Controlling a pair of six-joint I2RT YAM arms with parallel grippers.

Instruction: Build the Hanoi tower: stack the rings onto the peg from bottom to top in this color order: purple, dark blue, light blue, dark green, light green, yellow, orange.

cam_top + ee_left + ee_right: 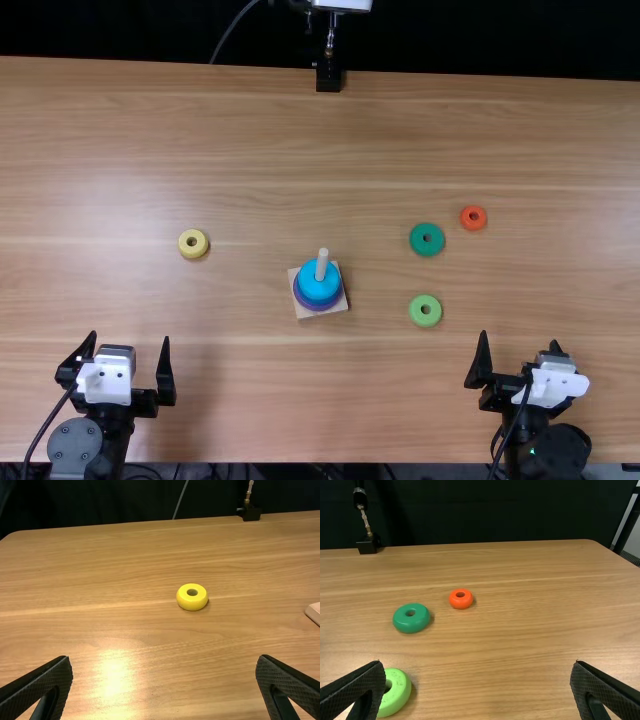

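Both tools wide, nothing held. Peg base mid-table, light blue ring uppermost. Yellow ring left of it; dark green, light green, orange right. Black mount at table's far edge.Left tool and right tool wide, holding nothing. Peg mid-table, light blue ring uppermost. Yellow ring on left side; dark green ring, light green ring, orange ring on right. Black mount at far edge.

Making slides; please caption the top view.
Hanoi stacking underway: light blue ring uppermost on the peg; yellow, orange, dark green and light green rings loose.

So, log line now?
peg: light blue topmost | loose: dark green, light green, yellow, orange | left gripper, right gripper: open | next: likely dark green
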